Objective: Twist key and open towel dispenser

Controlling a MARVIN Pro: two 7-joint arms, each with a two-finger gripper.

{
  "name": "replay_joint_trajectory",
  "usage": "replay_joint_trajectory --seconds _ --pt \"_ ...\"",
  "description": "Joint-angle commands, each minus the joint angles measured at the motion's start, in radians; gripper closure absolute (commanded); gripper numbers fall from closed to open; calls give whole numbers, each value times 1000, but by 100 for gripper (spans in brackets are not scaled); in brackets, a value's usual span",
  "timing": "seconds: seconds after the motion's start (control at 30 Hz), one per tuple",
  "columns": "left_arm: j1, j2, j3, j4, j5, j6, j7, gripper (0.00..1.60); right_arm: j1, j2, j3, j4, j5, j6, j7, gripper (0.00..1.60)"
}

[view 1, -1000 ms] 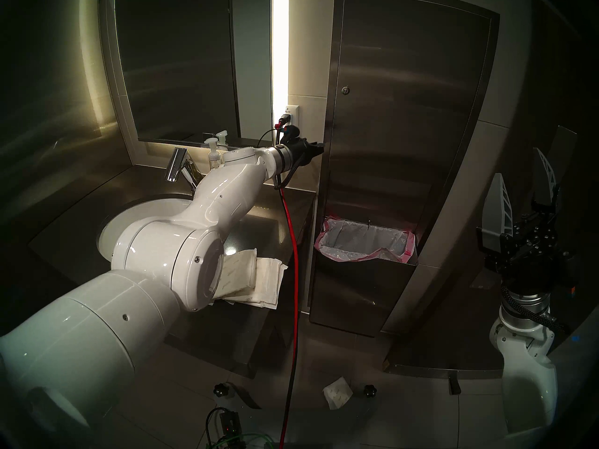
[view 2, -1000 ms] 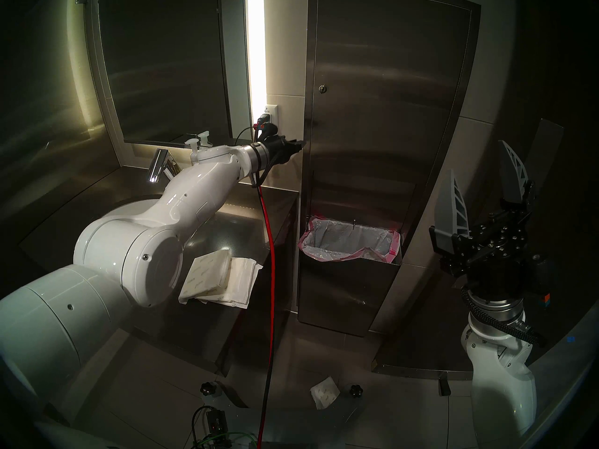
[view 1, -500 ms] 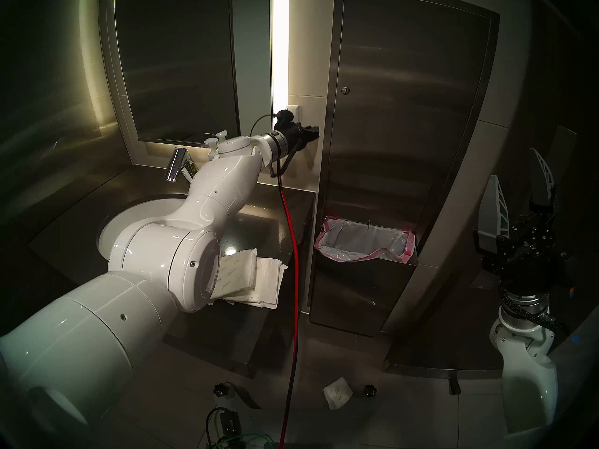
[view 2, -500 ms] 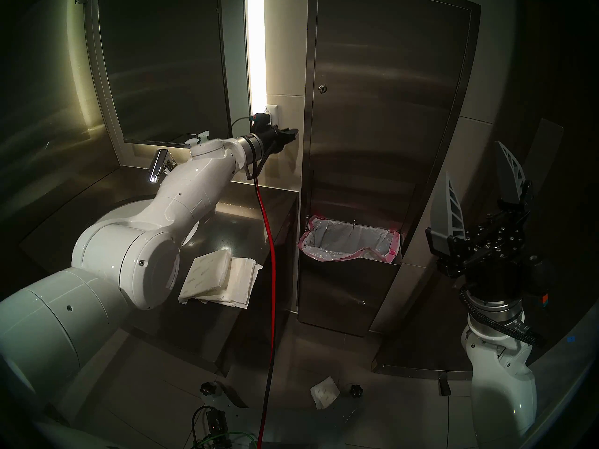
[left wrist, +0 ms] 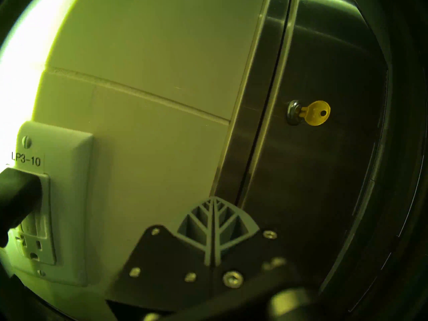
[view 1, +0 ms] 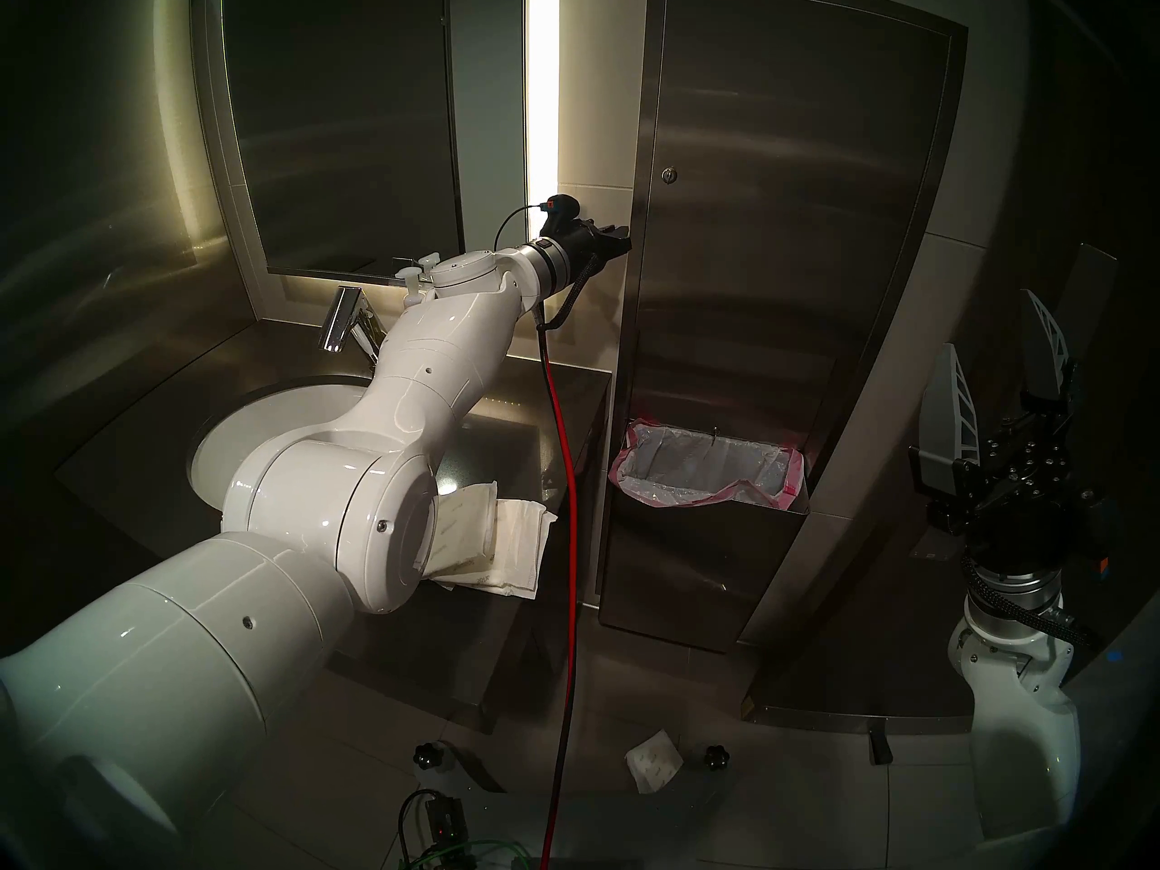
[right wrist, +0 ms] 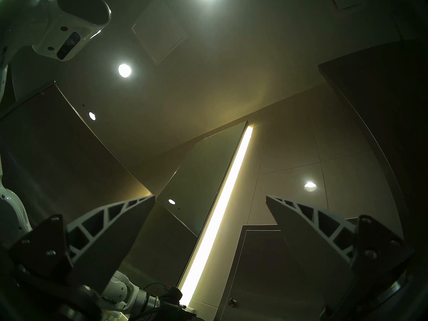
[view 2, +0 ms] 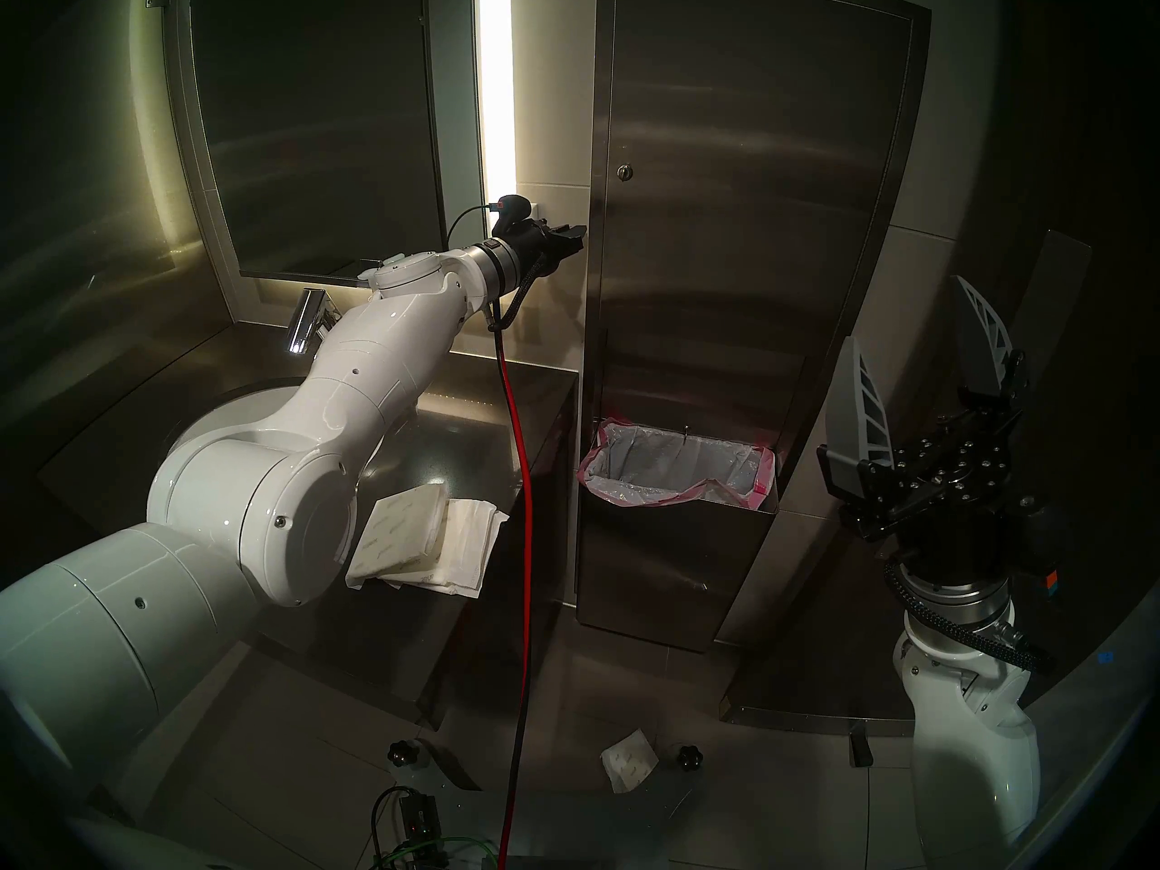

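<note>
The key (left wrist: 316, 113) is seen seated in the round lock on the left margin of the door of the towel dispenser (view 1: 784, 234), which stands on the wall just past the far right corner of the counter (view 1: 502, 423). In the left wrist view the yellow bow of the key is shown sticking out from the lock, its flat face turned toward the camera and its long axis lying roughly level, pointing away from the door seam.

The left gripper (view 1: 618, 242) is held above the far right corner of the counter, just beside the dispenser's left frame, with its fingers pressed together and nothing between them. From it the key lies up and to the right, near but not touched. The right gripper (view 1: 998, 373) is parked well apart, spread wide and empty, pointing upward. The left arm is judged the nearer of the 2. An opening of the fingers is judged necessary before the bow can be straddled across its flat faces.
</note>
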Motion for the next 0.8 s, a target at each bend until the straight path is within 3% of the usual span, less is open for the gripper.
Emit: replay_joint_trajectory --seconds 0.0,0.4,0.77 --pt "-17 -2 -1 -62 5 -10 18 160 1 0 0 -3 0 1 2 0" --pt "13 -1 8 -147 24 -13 57 160 1 0 1 -5 -11 1 2 0" --pt "-40 22 20 -310 85 -72 96 160 2 -2 1 -10 -14 1 5 0"
